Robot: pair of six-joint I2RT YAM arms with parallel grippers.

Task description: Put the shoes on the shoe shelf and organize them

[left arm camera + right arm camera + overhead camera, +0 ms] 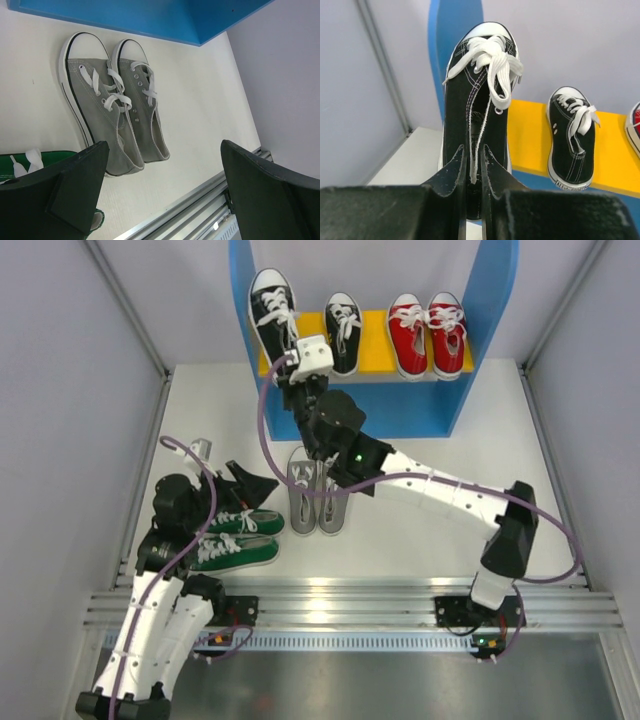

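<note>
My right gripper (292, 368) is shut on the heel of a black shoe (272, 312), holding it at the left end of the shelf's yellow board (375, 352); the right wrist view shows that shoe (479, 95) pinched between my fingers. The other black shoe (343, 334) and the red pair (427, 333) stand on the board. The grey pair (316, 490) lies on the table in front of the blue shelf (494, 310), also in the left wrist view (117, 100). The green pair (238, 537) lies by my left gripper (248, 488), which is open and empty.
Grey enclosure walls (70, 390) stand on both sides. An aluminium rail (340, 602) runs along the near table edge. The right arm (440, 495) stretches diagonally over the table. The shelf's blue base (125, 20) lies beyond the grey pair.
</note>
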